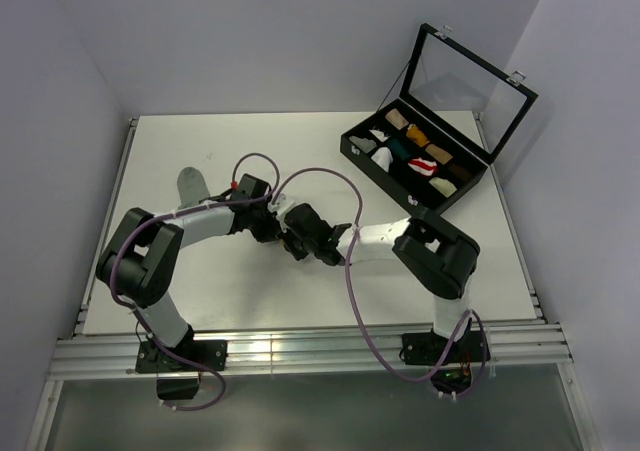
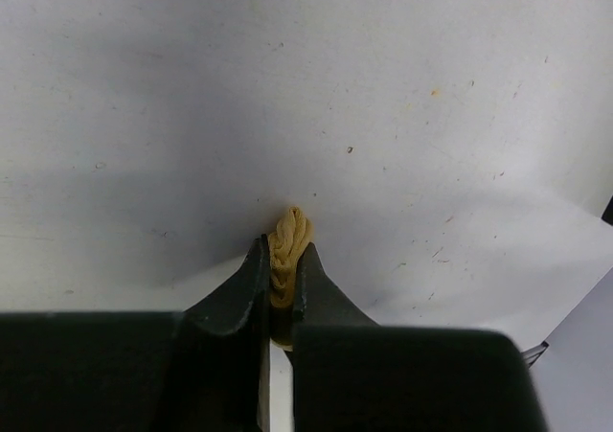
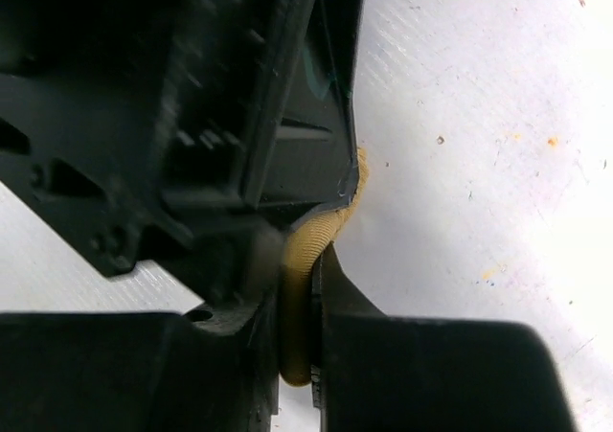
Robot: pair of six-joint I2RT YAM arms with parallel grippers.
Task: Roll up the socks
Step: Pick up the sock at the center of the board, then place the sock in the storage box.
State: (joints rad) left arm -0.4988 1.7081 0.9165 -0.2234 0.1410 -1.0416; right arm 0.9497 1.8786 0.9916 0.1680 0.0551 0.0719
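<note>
Subject: mustard-yellow sock [image 2: 289,229], bunched into a narrow twisted strand, near the middle of the table [image 1: 440,261].
Left gripper [image 2: 283,264]: jaws nearly together, pinching the yellow strand, whose end pokes out past the tips.
Right gripper [image 3: 299,288]: jaws narrow, clamped on the same fabric, which runs up between them.
Spacing: the two gripper heads meet tip to tip.
Obstruction: in the right wrist view the left gripper's black body fills the upper left and hides most of the sock; from above, both heads cover nearly all of it.
Contact with table: cannot tell.
Grey sock [image 1: 190,184]: flat on the table, behind the left arm, untouched.
Black case [image 1: 352,151]: far right corner, glass lid [image 1: 465,81] raised, fabric rolls [image 1: 420,161] in its compartments.
Cables [image 1: 350,281]: purple loops hang over both arms.
</note>
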